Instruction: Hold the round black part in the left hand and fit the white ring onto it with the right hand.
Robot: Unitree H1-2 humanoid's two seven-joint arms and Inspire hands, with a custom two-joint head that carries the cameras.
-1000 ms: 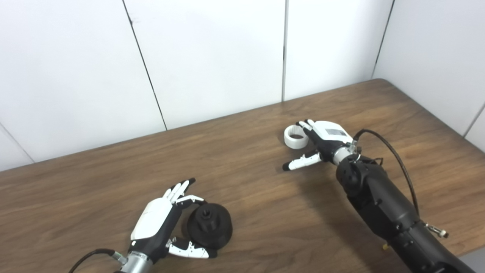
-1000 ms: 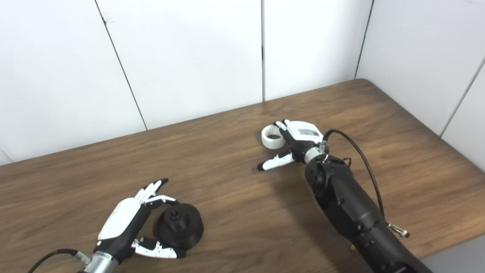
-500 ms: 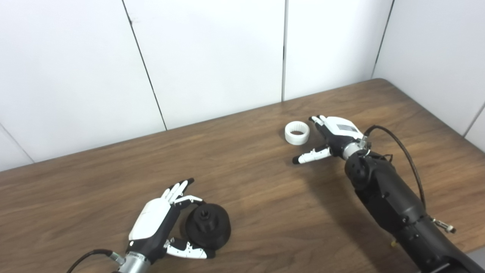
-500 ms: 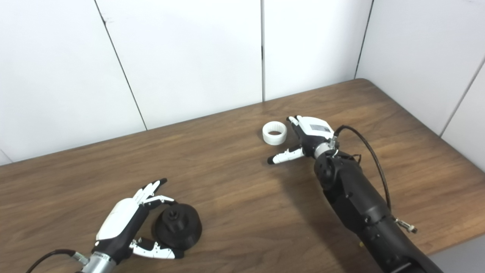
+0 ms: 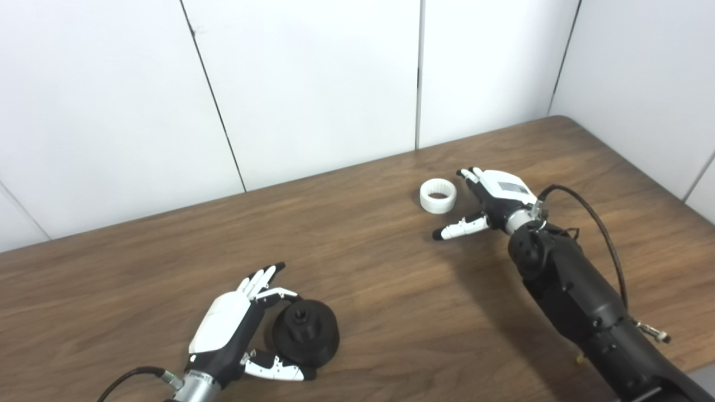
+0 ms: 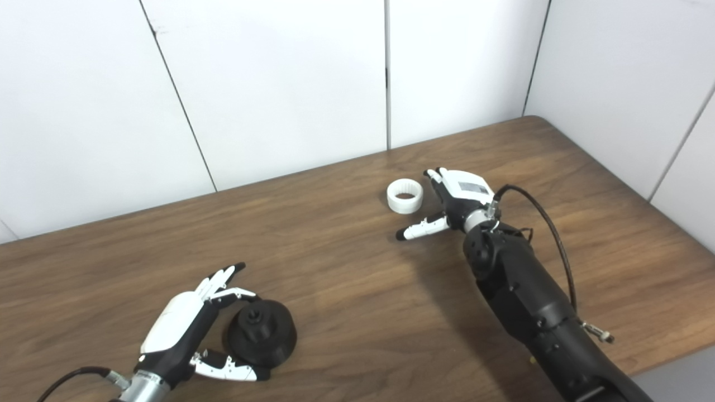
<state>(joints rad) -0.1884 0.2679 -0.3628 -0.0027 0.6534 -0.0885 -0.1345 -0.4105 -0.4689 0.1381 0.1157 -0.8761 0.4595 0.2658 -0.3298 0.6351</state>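
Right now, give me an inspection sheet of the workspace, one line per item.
Surface: wooden table, bare brown top.
Job's things: round black part resting on the table near the left; white ring lying flat farther back, not fitted.
Clutter: nothing seen.
Hands: left hand open, cupped around the black part; right hand open beside the ring, apart from it.
Cables: black cable looping over the right forearm; another at the left wrist.
Surroundings: white wall panels behind and to the right.

The bench point(image 5: 391, 290) looks like brown wood, smooth, with a soft shine. The white ring point(image 5: 438, 195) looks like matt plastic. The round black part point(image 5: 305, 332) looks dull black.
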